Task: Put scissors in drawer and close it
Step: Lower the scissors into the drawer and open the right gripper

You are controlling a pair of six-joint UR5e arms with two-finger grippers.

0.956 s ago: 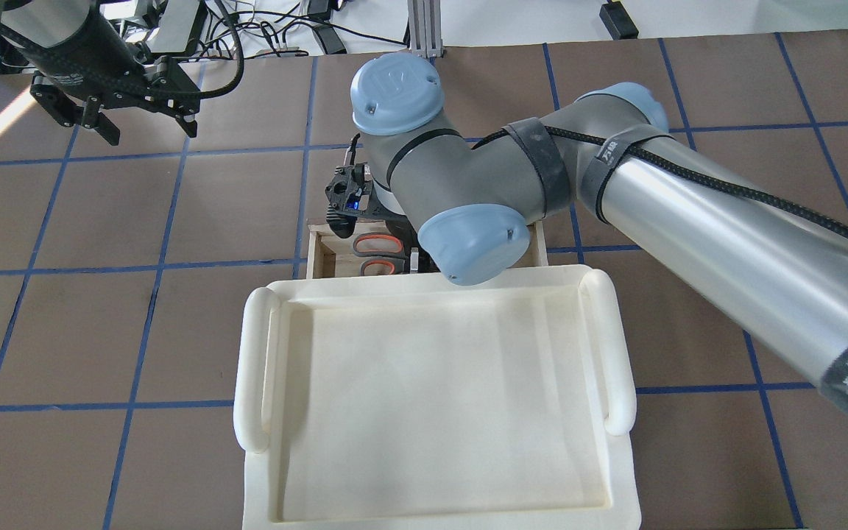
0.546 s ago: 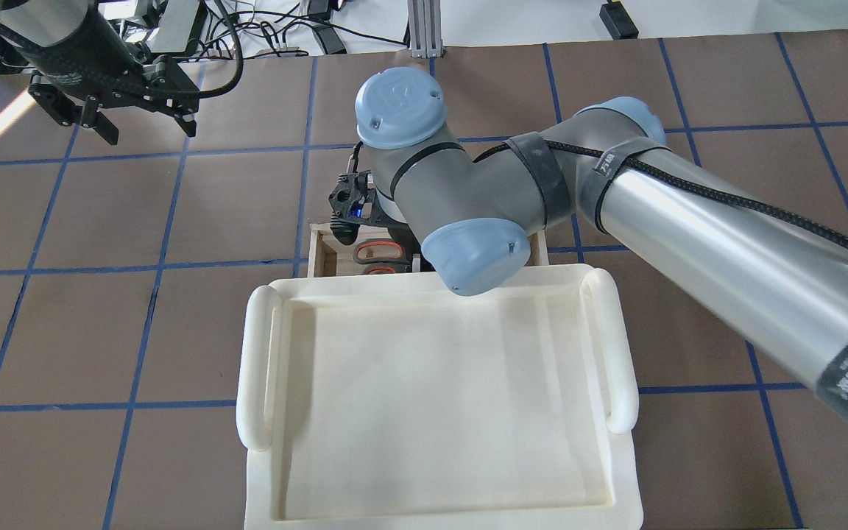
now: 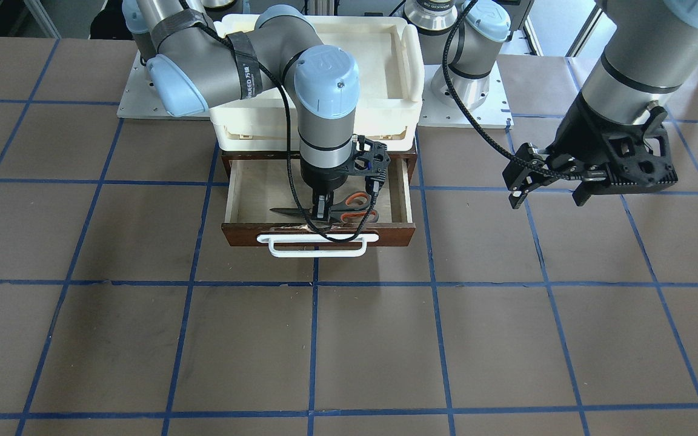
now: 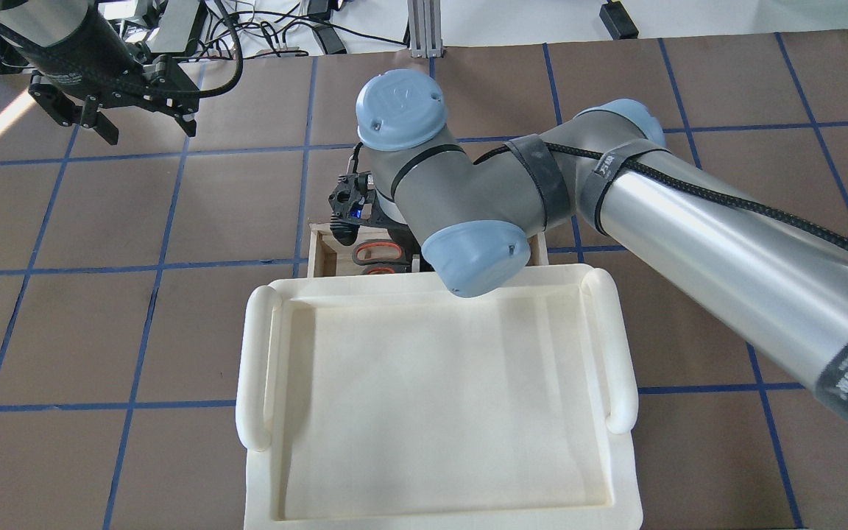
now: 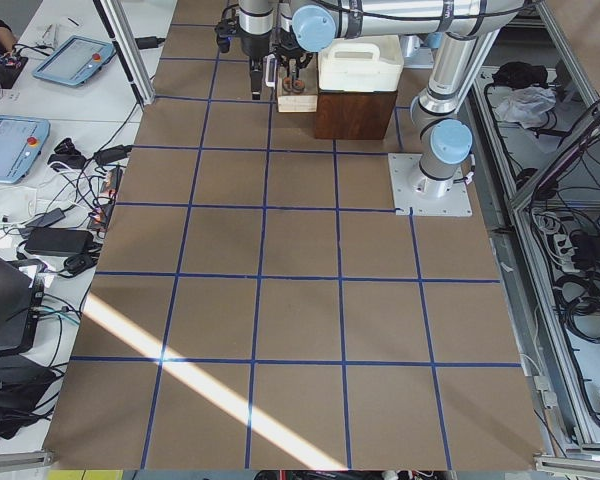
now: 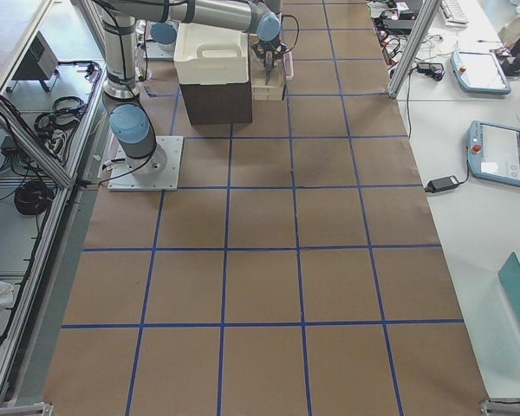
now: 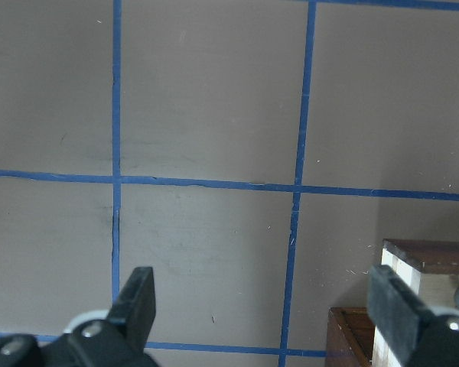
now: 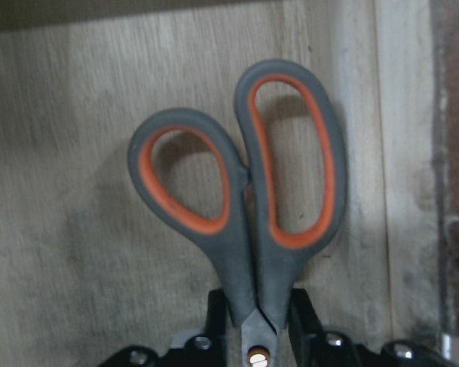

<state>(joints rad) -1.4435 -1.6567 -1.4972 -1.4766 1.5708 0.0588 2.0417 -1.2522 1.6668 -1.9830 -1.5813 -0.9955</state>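
The scissors (image 3: 355, 203), with grey handles and orange-red loop linings, are inside the open drawer (image 3: 264, 194), blades pointing toward the view's left. My right gripper (image 3: 320, 212) reaches down into the drawer and is shut on the scissors (image 8: 241, 252) at the pivot, with dark fingers (image 8: 302, 325) on both sides. From overhead, only the scissors' handles (image 4: 378, 252) and the drawer's pale wall (image 4: 319, 254) show under my right wrist. The white bar handle (image 3: 317, 245) is on the drawer's chipped front. My left gripper (image 3: 546, 194) hovers open and empty off to the side (image 4: 140, 125).
A cream-white plastic tray (image 4: 255, 368) sits on the dark brown cabinet (image 6: 217, 102) above the drawer. The brown table has blue grid lines. The left wrist view shows bare table between the open fingers (image 7: 138, 302) and a corner of the drawer (image 7: 424, 256).
My right wrist has sunk a little, carrying the scissors lower into the drawer. The left arm has not moved.
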